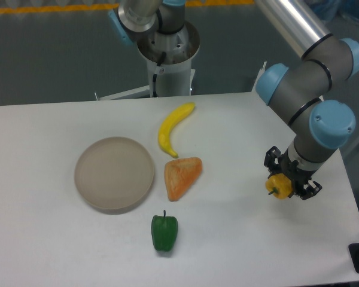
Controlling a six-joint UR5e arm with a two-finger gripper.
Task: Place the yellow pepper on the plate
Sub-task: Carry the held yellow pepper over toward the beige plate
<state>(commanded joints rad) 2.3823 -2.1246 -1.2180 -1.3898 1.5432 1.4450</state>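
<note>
The yellow pepper is small and bright yellow, at the right side of the table. My gripper is shut on it, its black fingers on either side; I cannot tell whether the pepper touches the table or hangs just above it. The plate is round, beige-tan and flat, with nothing on it, at the left of the table, far from the gripper.
A yellow banana lies behind the middle of the table. An orange wedge-shaped piece lies between plate and gripper. A green bell pepper sits near the front. The table's right edge is close to the gripper.
</note>
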